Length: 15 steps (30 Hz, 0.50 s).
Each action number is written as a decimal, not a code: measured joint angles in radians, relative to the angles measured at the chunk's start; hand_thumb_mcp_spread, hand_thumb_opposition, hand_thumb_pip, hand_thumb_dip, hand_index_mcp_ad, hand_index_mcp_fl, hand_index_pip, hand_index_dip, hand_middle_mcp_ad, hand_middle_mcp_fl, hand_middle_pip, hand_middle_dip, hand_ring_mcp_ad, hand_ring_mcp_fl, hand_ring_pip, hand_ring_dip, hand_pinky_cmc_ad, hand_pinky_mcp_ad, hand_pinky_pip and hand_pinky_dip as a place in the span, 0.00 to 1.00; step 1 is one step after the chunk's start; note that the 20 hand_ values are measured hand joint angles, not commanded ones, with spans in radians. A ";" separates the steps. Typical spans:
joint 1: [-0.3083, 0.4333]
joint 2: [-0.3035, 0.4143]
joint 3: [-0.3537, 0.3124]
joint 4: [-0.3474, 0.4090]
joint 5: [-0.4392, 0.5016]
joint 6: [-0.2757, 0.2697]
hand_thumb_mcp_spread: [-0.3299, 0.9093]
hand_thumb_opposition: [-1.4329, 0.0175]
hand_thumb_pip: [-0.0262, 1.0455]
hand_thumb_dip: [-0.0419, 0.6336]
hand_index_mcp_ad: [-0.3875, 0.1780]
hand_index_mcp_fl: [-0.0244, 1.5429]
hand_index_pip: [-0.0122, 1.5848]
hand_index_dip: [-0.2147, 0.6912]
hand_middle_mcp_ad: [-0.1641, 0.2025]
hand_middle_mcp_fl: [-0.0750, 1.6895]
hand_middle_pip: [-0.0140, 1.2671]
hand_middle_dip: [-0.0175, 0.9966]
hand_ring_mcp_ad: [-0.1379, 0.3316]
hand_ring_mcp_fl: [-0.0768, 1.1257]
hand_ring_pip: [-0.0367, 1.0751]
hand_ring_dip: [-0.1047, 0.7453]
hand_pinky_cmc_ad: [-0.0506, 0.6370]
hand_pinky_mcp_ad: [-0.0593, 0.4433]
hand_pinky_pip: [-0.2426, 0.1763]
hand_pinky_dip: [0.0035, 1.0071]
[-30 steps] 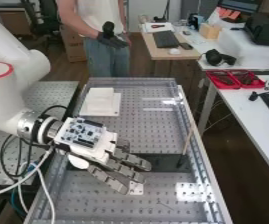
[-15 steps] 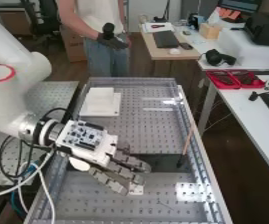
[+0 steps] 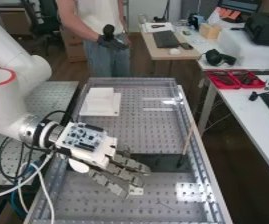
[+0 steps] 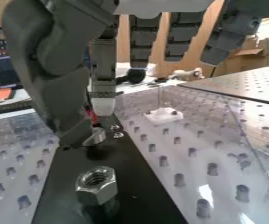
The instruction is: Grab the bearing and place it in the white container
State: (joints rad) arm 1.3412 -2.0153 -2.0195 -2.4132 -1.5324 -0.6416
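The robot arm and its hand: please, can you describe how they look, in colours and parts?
The arm is white and rounded, with a red ring at one joint and a silvery collar near the wrist. White and black cables run beside it. The hand has a white back carrying a blue circuit board, and dark grey segmented fingers.

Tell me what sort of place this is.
Probably a robotics lab: there is a white robot arm, a bench with rows of holes, and a bare circuit board mounted on the hand.
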 joint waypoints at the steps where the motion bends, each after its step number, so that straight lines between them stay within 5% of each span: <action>1: 0.001 -0.001 -0.002 0.006 -0.001 -0.003 0.61 0.41 0.60 0.44 0.35 0.03 0.86 0.62 0.44 0.07 0.08 0.14 0.49 0.08 0.11 0.15 0.56 0.55 0.36 0.13; 15: 0.015 -0.002 -0.011 0.049 -0.008 -0.082 0.61 0.41 0.61 0.43 0.35 0.03 0.86 0.60 0.44 0.07 0.08 0.15 0.49 0.08 0.11 0.16 0.56 0.55 0.36 0.13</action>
State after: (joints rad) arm 1.3560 -2.0169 -2.0303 -2.3638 -1.5402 -0.7236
